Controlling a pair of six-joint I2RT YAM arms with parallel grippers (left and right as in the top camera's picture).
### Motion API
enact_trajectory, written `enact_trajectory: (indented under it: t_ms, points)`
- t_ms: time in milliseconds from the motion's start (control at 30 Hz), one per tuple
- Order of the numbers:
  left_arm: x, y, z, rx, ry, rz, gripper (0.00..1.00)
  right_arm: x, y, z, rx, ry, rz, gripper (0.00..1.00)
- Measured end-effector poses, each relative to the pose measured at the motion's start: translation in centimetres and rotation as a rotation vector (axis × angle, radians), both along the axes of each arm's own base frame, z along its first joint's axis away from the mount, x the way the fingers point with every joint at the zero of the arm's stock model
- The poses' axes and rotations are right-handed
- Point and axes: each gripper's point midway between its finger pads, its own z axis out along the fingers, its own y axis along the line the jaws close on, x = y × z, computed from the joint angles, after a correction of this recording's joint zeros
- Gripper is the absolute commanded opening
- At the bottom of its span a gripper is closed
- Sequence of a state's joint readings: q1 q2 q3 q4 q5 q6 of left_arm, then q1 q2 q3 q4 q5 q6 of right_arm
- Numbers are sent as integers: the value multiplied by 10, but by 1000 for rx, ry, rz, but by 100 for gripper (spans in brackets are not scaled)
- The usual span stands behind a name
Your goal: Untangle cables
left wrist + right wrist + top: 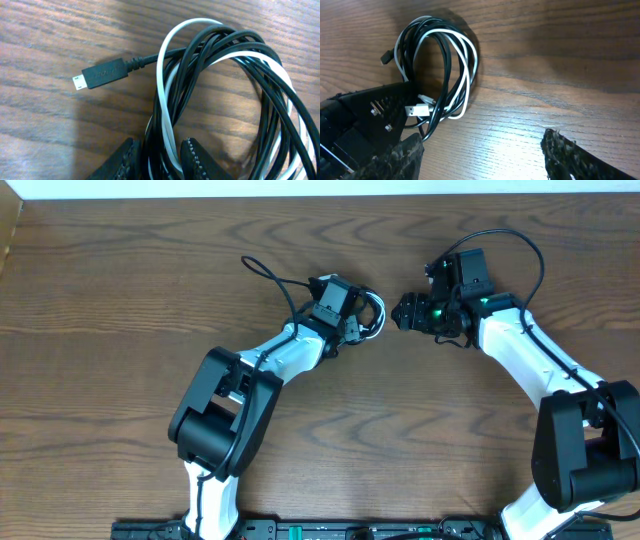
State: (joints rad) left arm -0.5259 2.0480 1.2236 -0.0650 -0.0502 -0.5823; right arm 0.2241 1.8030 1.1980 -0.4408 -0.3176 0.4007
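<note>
The left jaws are closing on the tangled bundle, with strands of the black cable and the white cable between them. The right jaws are released and spread wide, with only the bare wooden surface between them. We see the bundle lying on that surface near the middle, at the tip of the left arm, with the right arm just beside it and not touching. The two cables loop around and through one another in a loose coil. The black plug sticks out of the coil and lies flat on the wood, its metal tip pointing away from the loops. We can make out a faint raised mark on its body, but it is too dim to read. From the right wrist we also see the white plug, which rests against the dark body of the left jaws.
</note>
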Motion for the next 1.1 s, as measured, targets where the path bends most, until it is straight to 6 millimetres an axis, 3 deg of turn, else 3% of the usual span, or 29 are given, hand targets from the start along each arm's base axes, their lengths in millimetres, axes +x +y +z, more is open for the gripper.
enact_trajectory:
  t_ms: [67, 400, 500, 633, 767, 933, 1100]
  points:
    - [1, -2, -1, 3, -7, -3, 8, 0, 0, -1, -1, 3, 0, 73]
    - [3, -6, 9, -13, -21, -10, 8, 5, 1, 0, 4, -18, 1, 72]
    - [2, -11, 36, -75, -43, -35, 7, 11, 4, 5, 17, -52, 5, 72]
    - [1, -24, 103, -223, -121, -99, 7, 18, 10, 13, 49, -93, 21, 71]
    - [-6, -31, 149, -348, -162, -170, 7, 20, 14, 16, 74, -104, 30, 73]
    - [-12, -40, 165, -477, -140, -259, 8, 20, 18, 19, 97, -110, 40, 72]
    - [-11, -48, 193, -638, -159, -349, 7, 23, 21, 23, 114, -127, 47, 72]
